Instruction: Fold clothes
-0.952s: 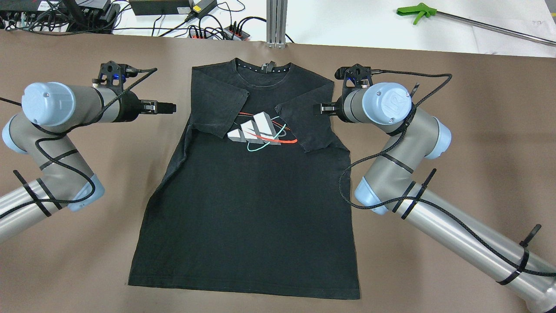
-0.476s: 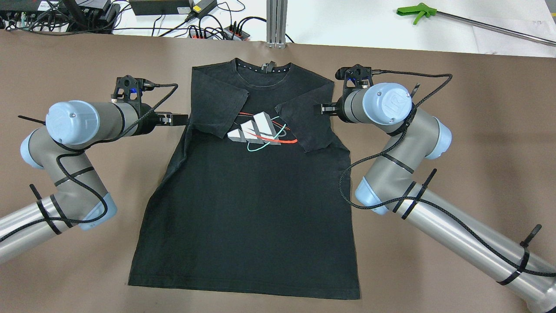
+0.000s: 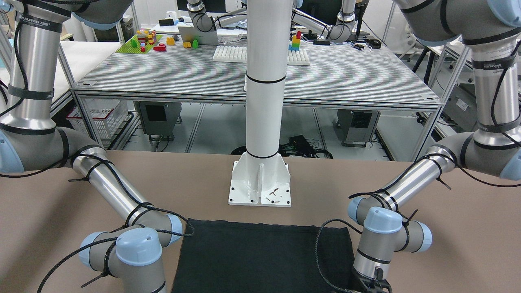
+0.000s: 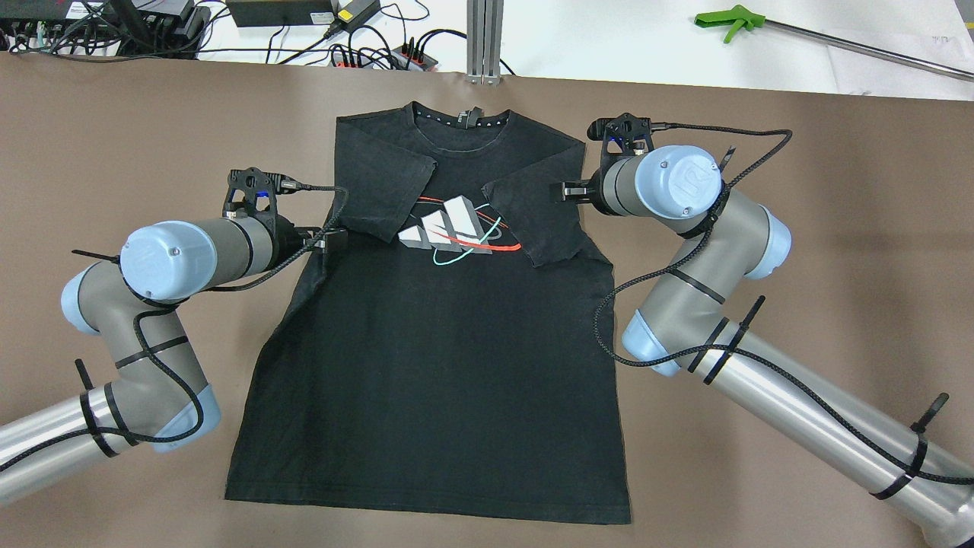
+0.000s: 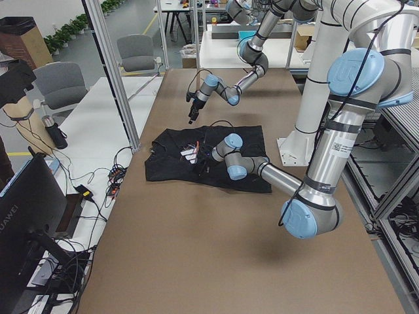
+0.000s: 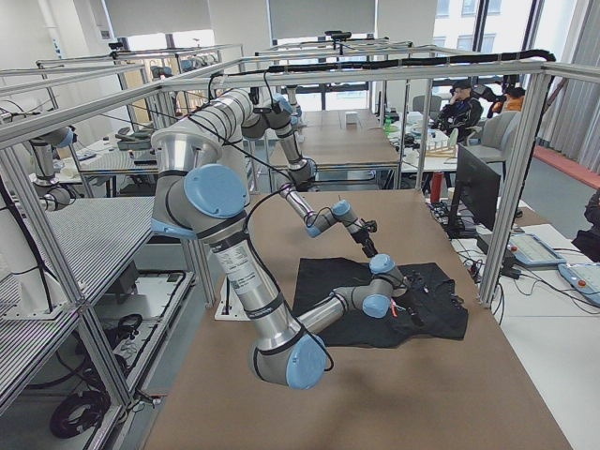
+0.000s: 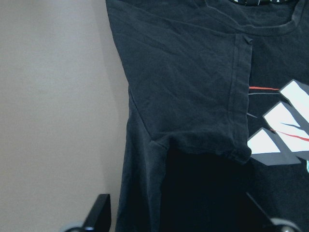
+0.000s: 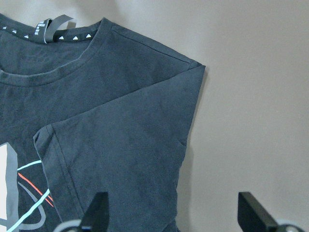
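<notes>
since the earlier frames the left gripper (image 4: 335,240) has been brought back and inward, from beside the garment to its edge on the robot's left, just below the folded-in left-side sleeve (image 4: 384,186); the right gripper (image 4: 558,191) and the cloth are unchanged. the black short-sleeved fabric t-shirt (image 4: 426,365) is laid flat, front up, at the centre of the brown-covered table (image 4: 822,228), w/ its collar (image 4: 461,122) away from the robot and its hem towards it. both sleeves are folded in over the chest, the right-side sleeve (image 4: 533,221) touching the white, red and teal chest print (image 4: 453,232). in the left wrist view the left gripper's black fingers (image 7: 100,212) are seen spread wide apart, w/ only cloth below them; contact w/ the cloth cannot be told. the right gripper is held over the right-side sleeve near the shoulder edge, its fingers (image 8: 99,210) likewise set well apart, nothing clamped. in the front-facing view the hem is seen near the white pillar's base plate (image 3: 260,187), not touching it.
</notes>
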Tool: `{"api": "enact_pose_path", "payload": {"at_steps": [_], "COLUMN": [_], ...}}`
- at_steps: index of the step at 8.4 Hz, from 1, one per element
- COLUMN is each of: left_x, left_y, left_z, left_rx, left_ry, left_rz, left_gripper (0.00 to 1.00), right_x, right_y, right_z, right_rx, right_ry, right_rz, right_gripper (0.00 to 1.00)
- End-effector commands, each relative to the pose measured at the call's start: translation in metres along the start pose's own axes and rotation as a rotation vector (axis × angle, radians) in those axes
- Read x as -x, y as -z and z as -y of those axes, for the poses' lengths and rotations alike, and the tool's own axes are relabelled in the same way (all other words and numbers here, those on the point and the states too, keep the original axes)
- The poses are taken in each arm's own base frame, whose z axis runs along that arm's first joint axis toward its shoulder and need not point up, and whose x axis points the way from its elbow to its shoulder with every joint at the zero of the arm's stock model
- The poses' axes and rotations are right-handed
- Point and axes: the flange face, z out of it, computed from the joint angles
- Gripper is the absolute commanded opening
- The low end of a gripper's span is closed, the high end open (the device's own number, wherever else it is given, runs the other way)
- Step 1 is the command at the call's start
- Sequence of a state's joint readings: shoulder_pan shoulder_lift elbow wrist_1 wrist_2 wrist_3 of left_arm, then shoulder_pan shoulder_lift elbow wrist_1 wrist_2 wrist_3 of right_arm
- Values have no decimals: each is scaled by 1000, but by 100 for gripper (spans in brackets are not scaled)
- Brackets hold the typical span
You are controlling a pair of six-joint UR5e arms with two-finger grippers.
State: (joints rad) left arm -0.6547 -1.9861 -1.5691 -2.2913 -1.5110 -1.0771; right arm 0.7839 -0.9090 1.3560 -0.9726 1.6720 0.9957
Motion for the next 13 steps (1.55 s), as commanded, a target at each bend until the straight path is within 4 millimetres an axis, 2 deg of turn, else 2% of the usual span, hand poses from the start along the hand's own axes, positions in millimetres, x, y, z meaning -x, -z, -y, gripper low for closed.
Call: {"api": "enact_pose_path", "payload": {"at_steps": [1, 4, 6, 9, 10, 13], "left_x": [3, 0, 3, 7, 7, 11], "left_y": [-15, -21, -27, -41, -39, -34], "left_z": [-12, -15, -19, -19, -14, 1], "left_rx": [17, 24, 32, 40, 33, 22], "left_ry": [-7, -7, -9, -11, -5, 3], "left_rz": [31, 36, 45, 67, 62, 61], "left_gripper": [90, 75, 48, 18, 10, 6], "right_x": [0, 0, -1, -1, 0, 0], "right_y": [0, 0, 0, -1, 0, -1], "right_z": [0, 0, 0, -1, -1, -1], "right_rx": [-1, -3, -3, -1, -2, -1], "right_ry": [0, -3, -3, -2, -2, -1], "right_rz": [-1, -1, -3, -4, -2, -4], "right_gripper": [94, 94, 94, 94, 94, 94]}}
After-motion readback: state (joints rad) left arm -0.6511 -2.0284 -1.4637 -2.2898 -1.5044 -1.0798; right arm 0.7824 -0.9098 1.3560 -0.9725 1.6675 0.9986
